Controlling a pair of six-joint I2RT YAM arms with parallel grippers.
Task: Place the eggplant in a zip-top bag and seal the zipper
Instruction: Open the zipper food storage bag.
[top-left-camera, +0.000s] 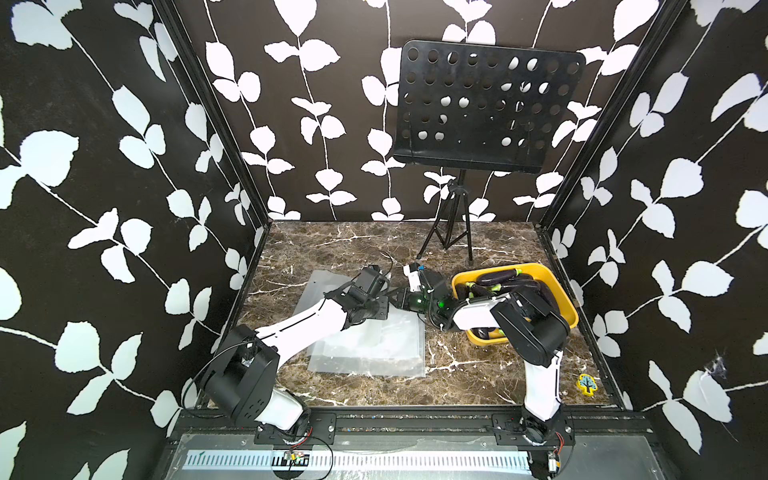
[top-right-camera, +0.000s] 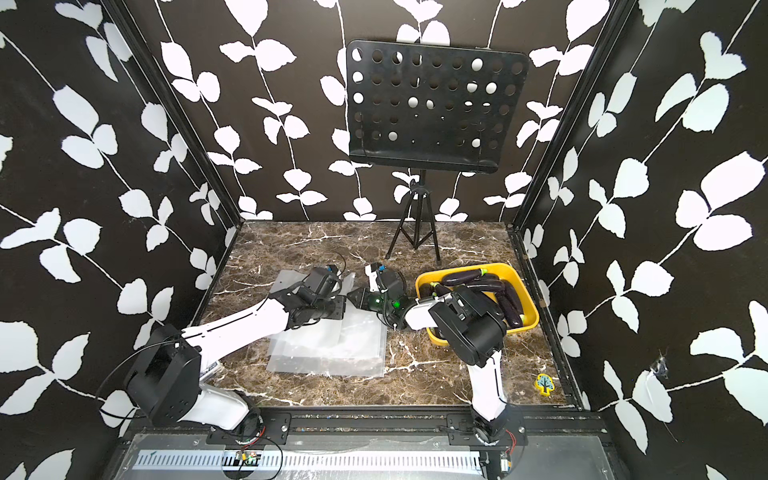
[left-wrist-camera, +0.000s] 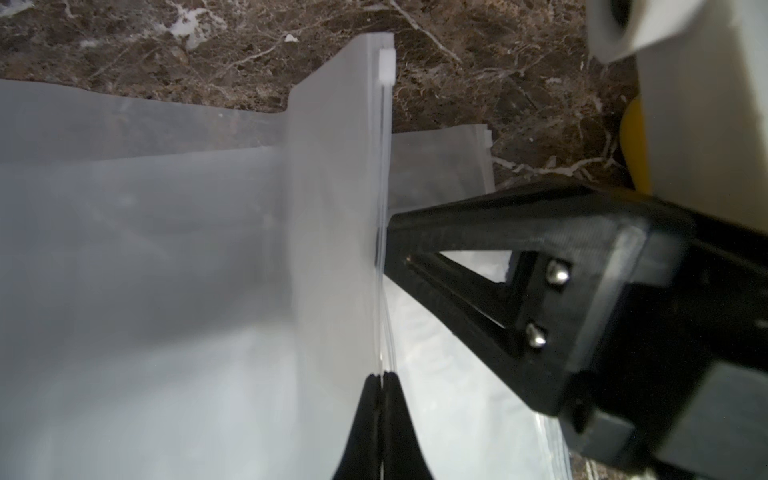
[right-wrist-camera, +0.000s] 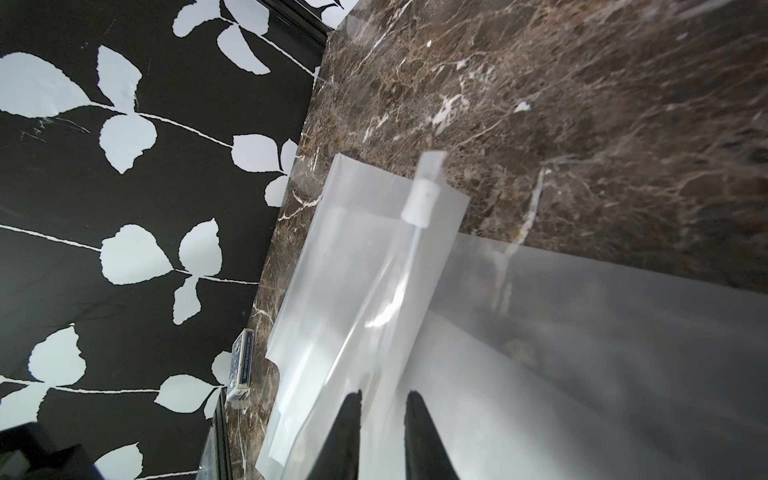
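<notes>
Left wrist view: left gripper (left-wrist-camera: 380, 378) pinches the rim of the zip-top bag (left-wrist-camera: 332, 187); right gripper (right-wrist-camera: 384, 399) seemingly straddles it, jaws slightly apart. Eggplants (top-left-camera: 498, 276) all lie in the yellow tub (top-left-camera: 567, 301), so bagging and sealing remain.

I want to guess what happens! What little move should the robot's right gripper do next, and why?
Probably close the right gripper on the zip-top bag edge. Its jaws stand apart around that edge, while the left gripper pinches it, and the eggplants lie in the yellow bin.
</notes>
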